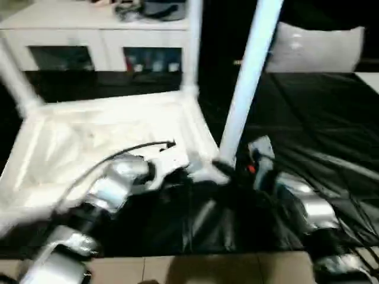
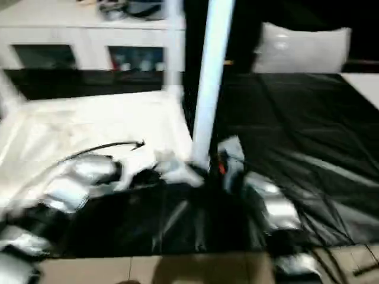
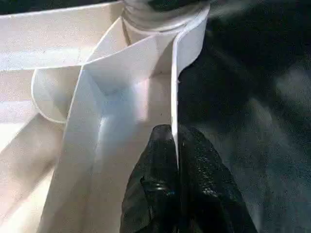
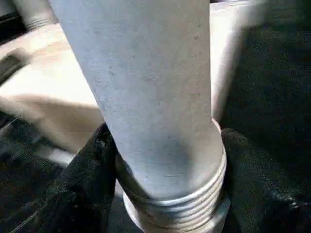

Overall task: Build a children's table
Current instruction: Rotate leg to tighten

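The children's table top (image 1: 89, 136) lies white and underside up on the black-covered work table. Two white legs stand in its far corners, one at the left (image 1: 15, 83) and one at the right (image 1: 192, 47). A third leg (image 1: 249, 77) leans slightly at the near right corner. My right gripper (image 4: 167, 145) is shut on this leg, with a black finger (image 4: 92, 174) on each side just above its threaded end (image 4: 175, 204). My left gripper (image 3: 175, 133) pinches the top's thin rim wall (image 3: 187, 48) close to that corner socket (image 3: 160, 14).
A white cabinet with glass doors (image 1: 100, 47) runs along the back. A grey cushion (image 1: 320, 47) lies at the back right. The black cover (image 1: 331, 130) is creased to the right of the top. Tiled floor (image 1: 177, 269) shows below the near edge.
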Tool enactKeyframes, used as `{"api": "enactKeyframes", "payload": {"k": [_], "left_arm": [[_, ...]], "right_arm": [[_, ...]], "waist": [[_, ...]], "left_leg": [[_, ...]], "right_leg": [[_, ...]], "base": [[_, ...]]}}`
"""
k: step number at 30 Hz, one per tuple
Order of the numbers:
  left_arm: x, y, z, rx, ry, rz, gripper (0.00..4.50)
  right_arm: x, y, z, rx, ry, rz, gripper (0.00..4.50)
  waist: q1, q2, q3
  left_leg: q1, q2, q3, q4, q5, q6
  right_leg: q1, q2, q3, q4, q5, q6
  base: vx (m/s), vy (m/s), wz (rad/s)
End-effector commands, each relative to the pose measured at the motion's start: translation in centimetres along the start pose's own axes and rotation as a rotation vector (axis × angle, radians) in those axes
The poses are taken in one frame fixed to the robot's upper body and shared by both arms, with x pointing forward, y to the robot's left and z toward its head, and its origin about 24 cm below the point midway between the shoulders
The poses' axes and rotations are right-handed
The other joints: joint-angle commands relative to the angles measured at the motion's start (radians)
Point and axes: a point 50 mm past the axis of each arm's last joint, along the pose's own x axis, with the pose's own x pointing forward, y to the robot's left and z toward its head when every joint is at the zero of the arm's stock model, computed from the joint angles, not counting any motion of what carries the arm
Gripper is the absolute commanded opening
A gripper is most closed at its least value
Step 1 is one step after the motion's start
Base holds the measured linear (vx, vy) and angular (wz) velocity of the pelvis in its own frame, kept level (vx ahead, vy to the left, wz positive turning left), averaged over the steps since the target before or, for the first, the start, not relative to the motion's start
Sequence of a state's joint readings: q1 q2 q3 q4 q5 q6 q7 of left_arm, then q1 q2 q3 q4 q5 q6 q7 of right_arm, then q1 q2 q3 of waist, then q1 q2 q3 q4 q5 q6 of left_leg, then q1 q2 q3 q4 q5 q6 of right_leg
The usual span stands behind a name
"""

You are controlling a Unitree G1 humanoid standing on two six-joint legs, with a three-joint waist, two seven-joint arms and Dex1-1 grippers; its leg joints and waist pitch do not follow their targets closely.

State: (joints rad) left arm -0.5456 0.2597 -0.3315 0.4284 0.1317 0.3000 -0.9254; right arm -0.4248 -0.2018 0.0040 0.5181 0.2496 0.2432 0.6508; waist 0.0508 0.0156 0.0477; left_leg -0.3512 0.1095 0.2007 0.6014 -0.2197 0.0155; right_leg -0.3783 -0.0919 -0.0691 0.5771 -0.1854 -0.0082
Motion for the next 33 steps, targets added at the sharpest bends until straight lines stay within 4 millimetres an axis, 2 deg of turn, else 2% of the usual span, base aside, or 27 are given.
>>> {"api": "enactKeyframes", "payload": {"k": [1,2,3,4,5,7,9,13,14,17,22,23,27,29,31,33], "left_arm": [[1.3,-0.9,-0.4,-0.091,0.014,0.023,0.00],[1.5,-1.0,-0.2,-0.107,0.011,0.041,0.00],[2.1,-1.2,0.4,-0.126,-0.007,0.072,0.00],[2.5,-1.4,0.7,-0.133,-0.020,0.083,0.00],[3.0,-1.9,1.4,-0.133,-0.043,0.078,0.00],[3.1,-2.1,1.7,-0.125,-0.046,0.069,0.00],[3.1,-2.1,1.6,-0.113,-0.033,0.070,0.00],[2.4,-1.0,0.9,-0.065,0.011,0.120,0.00],[2.1,-0.8,0.6,-0.052,0.021,0.122,0.00],[1.5,-0.4,0.2,-0.019,0.034,0.106,0.00],[0.6,0.1,-0.6,0.026,0.064,0.075,0.00],[0.2,0.2,-0.9,0.049,0.078,0.046,0.00],[-0.3,-0.1,-1.5,0.113,0.095,-0.044,0.00],[-0.6,-0.4,-1.7,0.149,0.102,-0.094,0.00],[-1.0,-0.8,-2.1,0.199,0.119,-0.170,0.00],[-1.2,-1.0,-2.2,0.241,0.123,-0.222,0.00]], "right_arm": [[-0.3,-1.6,-1.7,0.052,0.087,-0.197,2.76],[-0.2,-1.7,-1.7,0.057,0.089,-0.224,2.76],[0.1,-1.7,-1.9,0.068,0.099,-0.249,3.10],[0.2,-1.7,-2.0,0.071,0.103,-0.257,3.10],[0.4,-1.5,-2.1,0.073,0.100,-0.254,3.45],[0.6,-1.4,-2.1,0.076,0.099,-0.251,3.56],[0.6,-1.3,-2.1,0.067,0.096,-0.245,3.67],[0.1,-1.7,-1.4,0.029,0.052,-0.225,4.04],[-0.2,-1.8,-1.0,0.022,0.025,-0.204,4.13],[-1.0,-2.3,-0.4,0.009,-0.015,-0.172,4.47],[-2.9,-2.8,0.3,-0.082,-0.025,-0.048,4.47],[-3.9,-2.9,0.7,-0.133,-0.015,0.021,4.47],[-5.3,-2.9,1.4,-0.186,-0.003,0.125,4.47],[-5.8,-3.0,1.9,-0.208,0.006,0.162,4.47],[-6.4,-2.9,2.7,-0.237,0.020,0.229,4.47],[-6.6,-2.7,3.1,-0.262,0.037,0.278,4.47]], "waist": [[-0.009,0.000,-0.038],[-0.012,0.001,-0.038],[-0.015,-0.002,-0.039],[-0.017,-0.002,-0.037],[-0.017,-0.010,-0.038],[-0.014,-0.012,-0.037],[-0.009,-0.012,-0.041],[-0.003,-0.005,-0.044],[-0.001,-0.006,-0.044],[0.004,-0.006,-0.044],[0.007,-0.006,-0.046],[0.009,-0.008,-0.048],[0.011,-0.008,-0.050],[0.010,-0.007,-0.051],[0.013,-0.003,-0.051],[0.018,-0.004,-0.051]], "left_leg": [[0.014,0.129,-0.086,-0.105,-0.470,-0.097],[0.015,0.128,-0.084,-0.105,-0.473,-0.095],[0.015,0.126,-0.083,-0.104,-0.477,-0.090],[0.015,0.125,-0.081,-0.102,-0.476,-0.083],[0.015,0.123,-0.078,-0.098,-0.461,-0.065],[0.011,0.123,-0.077,-0.096,-0.426,-0.040],[0.011,0.125,-0.074,-0.097,-0.388,-0.026],[0.009,0.129,-0.069,-0.101,-0.354,-0.025],[0.007,0.129,-0.069,-0.102,-0.342,-0.024],[0.001,0.129,-0.068,-0.101,-0.326,-0.006],[-0.003,0.129,-0.067,-0.098,-0.291,0.014],[-0.003,0.130,-0.065,-0.096,-0.262,0.028],[-0.005,0.131,-0.063,-0.093,-0.217,0.067],[-0.003,0.132,-0.061,-0.090,-0.200,0.078],[-0.001,0.134,-0.059,-0.090,-0.192,0.079],[-0.002,0.136,-0.059,-0.090,-0.186,0.079]], "right_leg": [[0.011,-0.101,0.058,-0.081,-0.490,-0.176],[0.007,-0.100,0.059,-0.083,-0.470,-0.179],[0.006,-0.100,0.060,-0.084,-0.467,-0.179],[0.005,-0.101,0.061,-0.086,-0.467,-0.182],[0.005,-0.105,0.062,-0.091,-0.485,-0.179],[0.007,-0.108,0.064,-0.097,-0.520,-0.167],[0.007,-0.106,0.064,-0.096,-0.496,-0.166],[0.009,-0.099,0.064,-0.083,-0.370,-0.202],[0.013,-0.099,0.064,-0.079,-0.337,-0.209],[0.021,-0.103,0.065,-0.079,-0.321,-0.210],[0.024,-0.106,0.064,-0.076,-0.308,-0.224],[0.027,-0.102,0.063,-0.071,-0.266,-0.230],[0.031,-0.102,0.061,-0.063,-0.199,-0.251],[0.031,-0.101,0.059,-0.060,-0.174,-0.272],[0.030,-0.100,0.059,-0.059,-0.165,-0.282],[0.031,-0.099,0.057,-0.055,-0.152,-0.286]], "base": [[0.000,0.000,0.00],[0.000,0.000,0.00],[0.000,0.000,0.00],[0.000,0.000,0.00],[0.000,0.000,0.00],[0.000,0.000,0.00],[0.000,0.000,0.00],[0.000,0.000,0.00],[0.000,0.000,0.00],[0.000,0.000,0.00],[0.000,0.000,0.00],[0.000,0.000,0.00],[0.000,0.000,0.00],[0.000,0.000,0.00],[0.000,0.000,0.00],[0.000,0.000,0.00]]}}
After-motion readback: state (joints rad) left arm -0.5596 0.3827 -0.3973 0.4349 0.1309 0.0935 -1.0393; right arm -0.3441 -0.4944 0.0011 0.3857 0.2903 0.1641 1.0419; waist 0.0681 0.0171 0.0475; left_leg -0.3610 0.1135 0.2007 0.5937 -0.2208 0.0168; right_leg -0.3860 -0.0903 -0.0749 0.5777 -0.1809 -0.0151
